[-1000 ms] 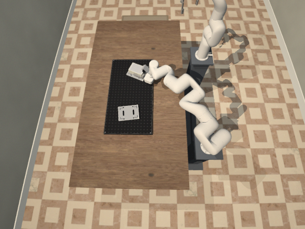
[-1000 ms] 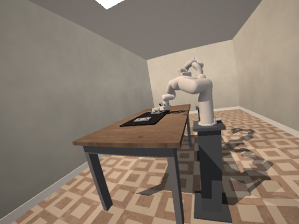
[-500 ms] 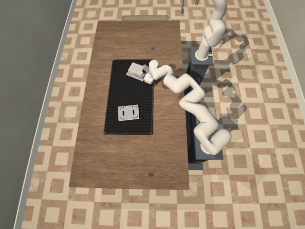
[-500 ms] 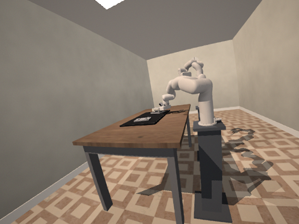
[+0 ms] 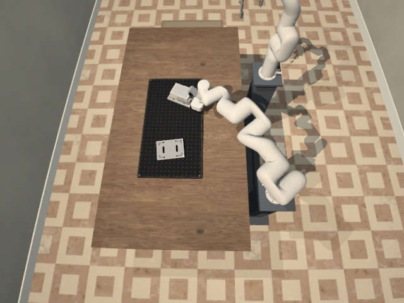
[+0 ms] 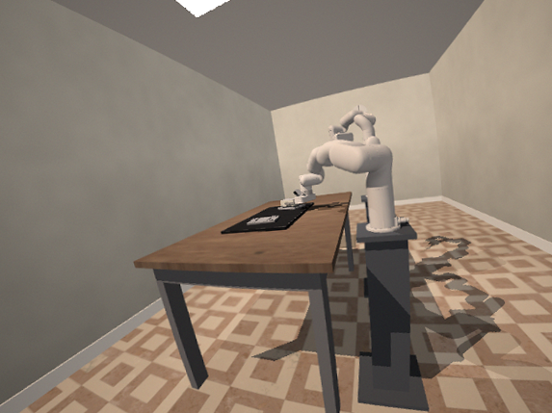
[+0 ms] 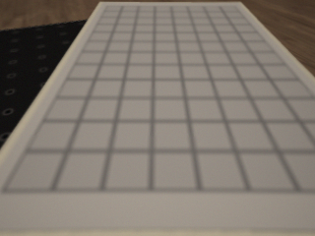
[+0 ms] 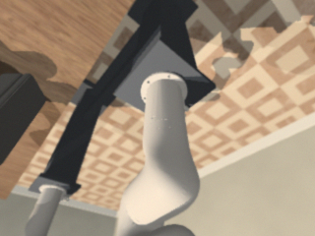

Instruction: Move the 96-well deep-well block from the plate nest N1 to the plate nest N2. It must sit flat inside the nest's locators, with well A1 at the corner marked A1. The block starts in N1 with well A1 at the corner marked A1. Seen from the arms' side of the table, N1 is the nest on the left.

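Step in hand, as I judge it: final seating or pre-release at N2. The deep-well block (image 5: 180, 89) (image 6: 288, 202) (image 7: 153, 113) is at nest N2 (image 5: 178, 102) (image 6: 288, 207), toward 12 o'clock on the black breadboard (image 5: 163, 120) (image 6: 238, 226) (image 7: 20, 64) in the top view. Nest N1 (image 5: 170, 149) (image 6: 263, 219), toward 6 o'clock, has no block on it.

Left gripper (image 5: 192, 96) (image 6: 294, 200): jaws drawn in, apparently clamped on the block's end at approx. 4 o'clock; the contact itself is too small to see. Right gripper (image 5: 251, 6) (image 6: 342, 137): jaws wide apart, nothing held, up at approx. 1 o'clock, well away from the surface (image 5: 153, 211) (image 6: 240, 249) (image 7: 49, 12) (image 8: 64, 25).

Next: confirm it's flat inside the locators, lower a touch if req'd, then open the L jaws and back off w/o dragging. Can't tell if it's fully seated; A1 mark unreadable, so orientation TBC.

Risks: an end grip could tip the block, or a rim could ride up on a locator. L arm's wrist hides part of N2 from above. R arm isn't in the way, prob. not needed.
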Action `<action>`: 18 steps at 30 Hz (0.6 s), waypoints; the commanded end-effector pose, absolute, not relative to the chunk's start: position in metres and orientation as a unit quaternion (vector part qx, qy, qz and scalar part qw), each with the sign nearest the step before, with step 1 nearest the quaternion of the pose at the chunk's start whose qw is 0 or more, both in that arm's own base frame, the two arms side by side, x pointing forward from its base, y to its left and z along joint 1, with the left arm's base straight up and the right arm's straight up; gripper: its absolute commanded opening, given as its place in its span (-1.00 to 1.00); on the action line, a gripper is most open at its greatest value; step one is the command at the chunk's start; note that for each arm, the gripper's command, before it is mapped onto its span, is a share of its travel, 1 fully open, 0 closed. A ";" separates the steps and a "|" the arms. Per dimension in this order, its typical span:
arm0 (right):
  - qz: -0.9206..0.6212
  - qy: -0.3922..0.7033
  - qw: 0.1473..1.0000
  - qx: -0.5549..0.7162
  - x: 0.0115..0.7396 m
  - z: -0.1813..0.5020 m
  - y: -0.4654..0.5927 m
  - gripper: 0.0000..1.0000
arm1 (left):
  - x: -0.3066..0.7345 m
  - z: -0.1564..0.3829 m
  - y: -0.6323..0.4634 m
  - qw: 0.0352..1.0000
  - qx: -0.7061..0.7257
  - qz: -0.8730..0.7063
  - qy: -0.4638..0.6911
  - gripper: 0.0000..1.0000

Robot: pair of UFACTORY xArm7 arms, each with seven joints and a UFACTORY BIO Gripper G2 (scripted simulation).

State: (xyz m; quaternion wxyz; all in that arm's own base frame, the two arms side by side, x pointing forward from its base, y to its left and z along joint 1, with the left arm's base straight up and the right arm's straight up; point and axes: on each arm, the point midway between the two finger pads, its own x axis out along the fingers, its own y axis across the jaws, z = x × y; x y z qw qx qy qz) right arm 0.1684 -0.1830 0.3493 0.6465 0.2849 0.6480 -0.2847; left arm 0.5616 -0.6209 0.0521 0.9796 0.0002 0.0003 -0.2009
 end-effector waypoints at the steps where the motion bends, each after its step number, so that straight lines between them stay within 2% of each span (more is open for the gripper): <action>1: -0.285 0.647 0.647 0.285 0.169 0.350 -0.183 1.00 | 0.562 0.055 -0.622 0.980 -0.002 -0.201 -0.002 -1.00; 18: -0.285 0.647 0.647 0.285 0.169 0.350 -0.183 1.00 | 0.562 0.053 -0.622 0.980 -0.002 -0.201 -0.002 -1.00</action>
